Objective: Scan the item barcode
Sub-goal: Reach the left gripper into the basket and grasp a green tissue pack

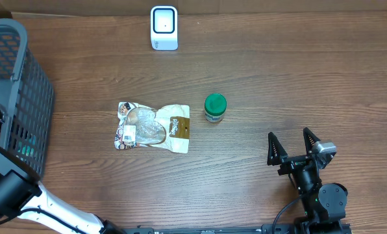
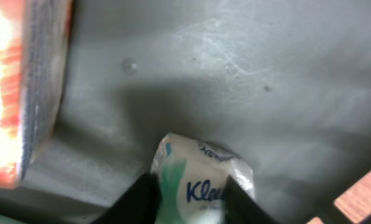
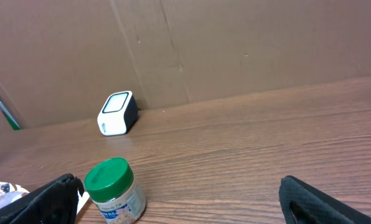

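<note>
**Supervisor:** Report the item's location and the state of each claw.

**Operator:** I have the left gripper [image 2: 188, 186] down inside the basket [image 1: 24, 84]. The tissue pack [image 2: 201, 171] appears to rest on the grey basket floor. It is near a box with orange print [image 2: 17, 87] but apart from it. My two fingers [image 2: 136, 196] lie against opposite sides of the pack, so I read that claw as clenched on it. The right gripper [image 1: 289, 135] is spread wide and holds nothing. It sits over the table, well apart from the scanner [image 1: 163, 27].

**Supervisor:** Handling properties?

**Operator:** My judgement:
- **Weight:** light.
- **Body:** soft and compressible, so it gives under the squeeze before the grip firms up.
- **Surface:** glossy film wrap, likely slippery.
- **Fragility:** not fragile. Firm pressure should do no harm.

**Supervisor:** Where should you hold it?

**Operator:** Across the narrow body near the middle, not at the loose end of the wrap. I cannot see the barcode in this view. I would keep the broad printed faces clear of the fingers so that either one can be turned toward the scanner. The main risk is the film sliding out of the grip as the pack clears the basket wall.
</note>
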Robot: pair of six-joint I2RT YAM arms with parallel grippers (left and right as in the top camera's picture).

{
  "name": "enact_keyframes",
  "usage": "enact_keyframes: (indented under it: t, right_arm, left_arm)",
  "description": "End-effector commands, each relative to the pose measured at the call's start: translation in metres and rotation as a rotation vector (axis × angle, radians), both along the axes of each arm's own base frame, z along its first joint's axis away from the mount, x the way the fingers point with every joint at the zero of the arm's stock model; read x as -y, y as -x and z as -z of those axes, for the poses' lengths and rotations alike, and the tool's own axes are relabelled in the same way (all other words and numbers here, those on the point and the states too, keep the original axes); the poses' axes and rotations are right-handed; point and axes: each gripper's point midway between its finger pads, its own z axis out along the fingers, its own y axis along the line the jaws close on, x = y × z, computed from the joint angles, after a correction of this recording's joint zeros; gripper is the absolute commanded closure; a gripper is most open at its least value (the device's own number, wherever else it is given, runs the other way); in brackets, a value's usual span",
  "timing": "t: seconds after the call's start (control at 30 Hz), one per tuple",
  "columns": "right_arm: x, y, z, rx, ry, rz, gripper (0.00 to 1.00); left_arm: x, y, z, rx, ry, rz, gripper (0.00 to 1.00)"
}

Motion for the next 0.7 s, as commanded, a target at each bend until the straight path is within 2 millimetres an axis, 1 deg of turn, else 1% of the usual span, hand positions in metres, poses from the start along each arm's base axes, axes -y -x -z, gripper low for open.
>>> enact_keyframes:
  t: [0.0,0.03,0.13,0.23,0.3,0.33,0.43,0.47,0.5,0.57,0.67]
  right_arm:
    - [0.000,0.000,0.002,0.004,0.005,0.001,0.00]
    - [0.000,0.000,0.002,0.004,0.005,0.001,0.00]
    - [0.000,0.000,0.002,0.004,0.005,0.001,0.00]
    - [0.000,0.000,0.002,0.004,0.005,0.001,0.00]
    - [0.000,0.000,0.002,0.004,0.005,0.001,0.00]
    - [0.000,0.000,0.002,0.004,0.004,0.001,0.00]
    - [0.000,0.000,0.002,0.004,0.005,0.001,0.00]
    - [0.000,0.000,0.002,0.004,0.004,0.001,0.00]
    - [0.000,0.000,0.002,0.004,0.005,0.001,0.00]
    - [0.000,0.000,0.002,0.004,0.005,0.001,0.00]
    - [0.000,0.000,0.002,0.004,0.005,0.001,0.00]
  left_arm:
    - [0.004,0.017,0.025,-0.090,0.010,-0.020,0.91]
    - [0.002,0.016,0.023,-0.085,0.006,-0.030,0.96]
    - [-0.004,0.009,0.012,-0.068,-0.009,-0.063,0.96]
    - [-0.011,-0.003,-0.009,-0.026,-0.013,-0.076,0.96]
    - [-0.016,-0.017,-0.032,0.032,-0.013,-0.081,0.96]
    - [-0.018,-0.024,-0.046,0.064,-0.016,-0.089,0.96]
    - [-0.026,-0.045,-0.094,0.167,-0.036,-0.107,0.96]
    - [-0.027,-0.054,-0.116,0.214,-0.050,-0.107,0.96]
    - [-0.027,-0.060,-0.134,0.251,-0.060,-0.105,0.96]
    - [-0.021,-0.075,-0.177,0.347,-0.080,-0.084,0.96]
    - [0.000,-0.091,-0.241,0.487,-0.106,-0.042,0.96]
